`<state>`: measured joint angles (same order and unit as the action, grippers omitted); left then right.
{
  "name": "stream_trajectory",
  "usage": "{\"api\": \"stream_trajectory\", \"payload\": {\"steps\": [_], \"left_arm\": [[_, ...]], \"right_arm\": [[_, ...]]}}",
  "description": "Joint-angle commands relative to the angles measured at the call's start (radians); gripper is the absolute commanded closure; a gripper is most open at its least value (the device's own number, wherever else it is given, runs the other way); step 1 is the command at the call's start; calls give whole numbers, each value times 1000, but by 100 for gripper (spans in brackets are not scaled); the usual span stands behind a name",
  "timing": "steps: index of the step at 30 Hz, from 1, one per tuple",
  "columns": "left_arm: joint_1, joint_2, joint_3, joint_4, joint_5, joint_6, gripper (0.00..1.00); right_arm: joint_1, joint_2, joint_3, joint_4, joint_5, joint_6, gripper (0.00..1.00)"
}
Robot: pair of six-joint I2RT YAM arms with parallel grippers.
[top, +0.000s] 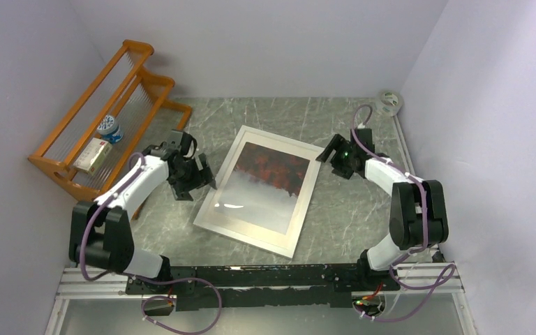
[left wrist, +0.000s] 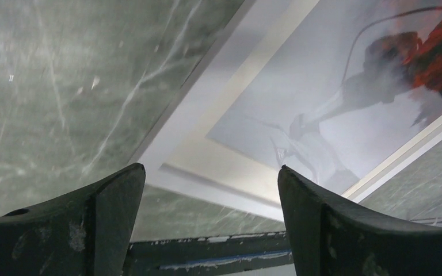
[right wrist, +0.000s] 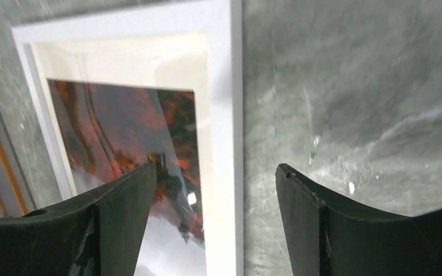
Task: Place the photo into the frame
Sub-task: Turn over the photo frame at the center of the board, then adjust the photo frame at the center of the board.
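The frame [top: 306, 208] lies flat in the middle of the table, white-rimmed. The photo [top: 265, 183] shows behind its pane, red-orange trees at the far end and grey mist at the near end. My left gripper [top: 208, 183] is open and empty just off the frame's left edge. In the left wrist view the frame's rim [left wrist: 207, 103] and the photo [left wrist: 345, 103] lie ahead of the fingers [left wrist: 115, 195]. My right gripper [top: 328, 155] is open and empty at the frame's far right corner. In the right wrist view the frame's rim [right wrist: 221, 144] runs between the fingers [right wrist: 299, 195], beside the photo [right wrist: 109, 132].
An orange wooden rack [top: 105, 115] stands at the back left with a small box [top: 92, 155] and a bottle [top: 112, 128] on it. A roll of tape [top: 389, 102] sits in the back right corner. Walls close in on three sides.
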<state>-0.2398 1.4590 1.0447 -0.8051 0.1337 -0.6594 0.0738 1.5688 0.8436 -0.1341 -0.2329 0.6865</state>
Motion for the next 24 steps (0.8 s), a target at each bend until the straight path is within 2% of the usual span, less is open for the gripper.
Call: {"api": "stream_trajectory", "payload": {"steps": [1,12,16,19,24], "left_arm": [[2,-123,-82,-92,1,-52,9],[0,-203,-321,-38,157,-170,9],[0,-193,-376,85,193,-189,9],[0,-172,-425,242,243,-194,10],[1,-73,-428,330,271,-175,11]], "right_arm": [[-1,6,153,-71,128,-35,21],[8,347,565,-69,61,-115,20],[15,444,667,-76,-8,-168,20],[17,511,730,-114,-73,-206,20],[17,599,785,-165,-182,-242,21]]}}
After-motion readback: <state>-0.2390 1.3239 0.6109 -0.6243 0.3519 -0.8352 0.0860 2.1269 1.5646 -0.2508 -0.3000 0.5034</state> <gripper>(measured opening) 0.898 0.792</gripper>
